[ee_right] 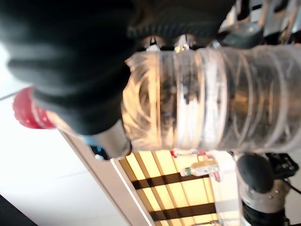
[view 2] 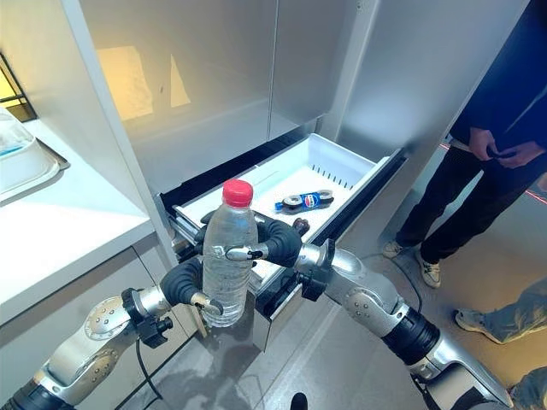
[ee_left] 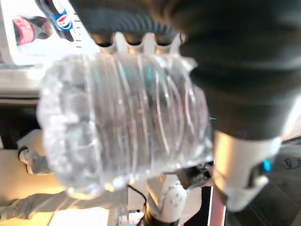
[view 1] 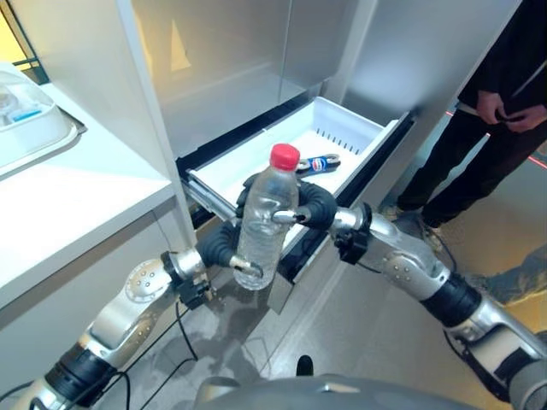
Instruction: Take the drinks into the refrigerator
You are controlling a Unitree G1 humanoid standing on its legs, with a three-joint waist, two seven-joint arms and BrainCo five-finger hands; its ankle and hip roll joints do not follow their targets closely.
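A clear water bottle (view 1: 265, 224) with a red cap (view 1: 285, 156) stands upright in the air in front of the open white refrigerator drawer (view 1: 376, 137). My left hand (view 1: 224, 248) is curled round its lower part, and my right hand (view 1: 314, 207) is curled round its upper part just below the neck. In the wrist views the ribbed bottle (ee_left: 127, 127) lies across my left hand (ee_left: 244, 70), and the same bottle (ee_right: 211, 108) sits in my right hand (ee_right: 75, 61). A small dark cola bottle (view 2: 305, 201) lies on its side inside the drawer.
A white counter (view 1: 68, 188) runs along the left, with an open white tray of items on it. The grey refrigerator door (view 1: 427, 51) stands behind the drawer. A person in dark clothes (view 1: 504, 102) stands at the right, close to the drawer's far end.
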